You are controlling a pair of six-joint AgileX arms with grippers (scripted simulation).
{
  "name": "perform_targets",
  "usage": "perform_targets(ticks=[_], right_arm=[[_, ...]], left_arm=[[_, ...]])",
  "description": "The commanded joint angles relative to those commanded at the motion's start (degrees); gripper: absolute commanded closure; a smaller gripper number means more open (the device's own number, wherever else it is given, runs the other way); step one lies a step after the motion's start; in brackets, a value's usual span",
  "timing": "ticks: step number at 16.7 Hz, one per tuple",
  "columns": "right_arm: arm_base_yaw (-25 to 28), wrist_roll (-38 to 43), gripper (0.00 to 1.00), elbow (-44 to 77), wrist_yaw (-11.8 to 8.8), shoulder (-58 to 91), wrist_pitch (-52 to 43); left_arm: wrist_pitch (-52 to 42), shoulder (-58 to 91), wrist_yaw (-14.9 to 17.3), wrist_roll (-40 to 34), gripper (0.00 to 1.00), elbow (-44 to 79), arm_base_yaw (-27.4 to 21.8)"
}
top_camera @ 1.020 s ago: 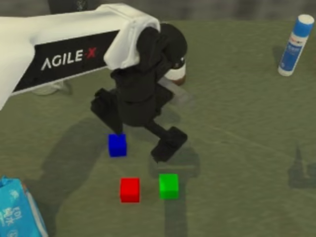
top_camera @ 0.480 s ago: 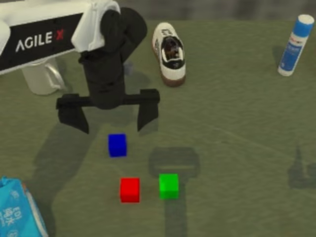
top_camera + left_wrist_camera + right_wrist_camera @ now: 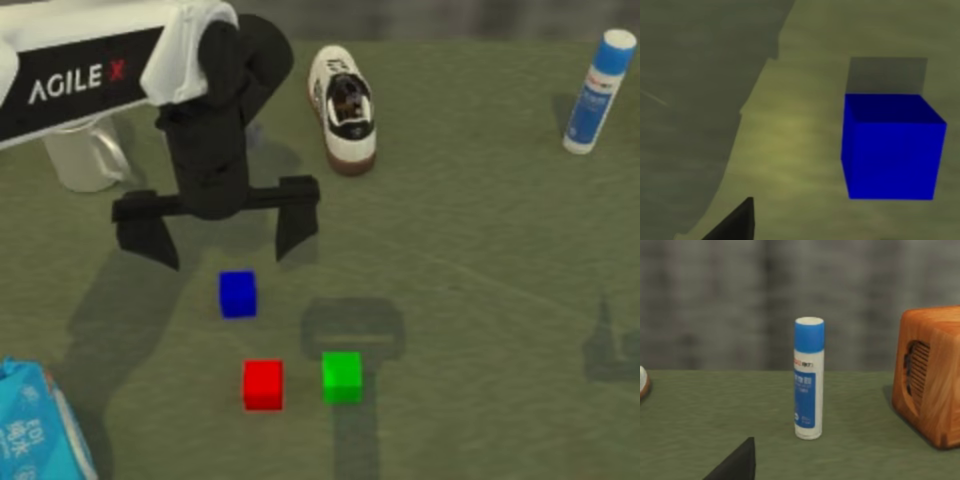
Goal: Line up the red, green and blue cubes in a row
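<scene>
A: Where is the left gripper (image 3: 218, 235)?
B: Up above the blue cube (image 3: 238, 294), fingers spread wide, holding nothing.
A: And the cubes?
B: Blue sits left of the table's middle. The red cube (image 3: 263, 384) and the green cube (image 3: 342, 376) sit side by side nearer the front edge.

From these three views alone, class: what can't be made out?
- Right gripper: outside the top view; its wrist view shows only a dark tip.
- Cup: top view, partly under the left arm.
- Blue pack: cut by the top view's edge.
- Wooden box: cut by the right wrist view's edge.
</scene>
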Motion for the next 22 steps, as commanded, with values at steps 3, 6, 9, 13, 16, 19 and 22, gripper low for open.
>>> perform_targets(ticks=[3,6,9,13,16,19,22], right_arm=[[0.0,0.0,0.00,0.0,0.0,0.0,0.0],[0.0,0.0,0.00,0.0,0.0,0.0,0.0],[0.0,0.0,0.00,0.0,0.0,0.0,0.0],[0.0,0.0,0.00,0.0,0.0,0.0,0.0],[0.0,0.0,0.00,0.0,0.0,0.0,0.0],[0.0,0.0,0.00,0.0,0.0,0.0,0.0],[0.0,0.0,0.00,0.0,0.0,0.0,0.0]], left_arm=[[4.7,1.9,0.0,0.0,0.00,-2.7,0.2],[11.1,4.5,0.0,0.1,0.00,-6.4,0.2],[16.0,6.6,0.0,0.2,0.00,-9.3,0.3],[16.8,7.0,0.1,0.2,0.00,-9.7,0.3],[16.8,7.0,0.1,0.2,0.15,-9.7,0.3],[16.8,7.0,0.1,0.2,0.38,-9.7,0.3],[16.8,7.0,0.1,0.2,0.60,-9.7,0.3]])
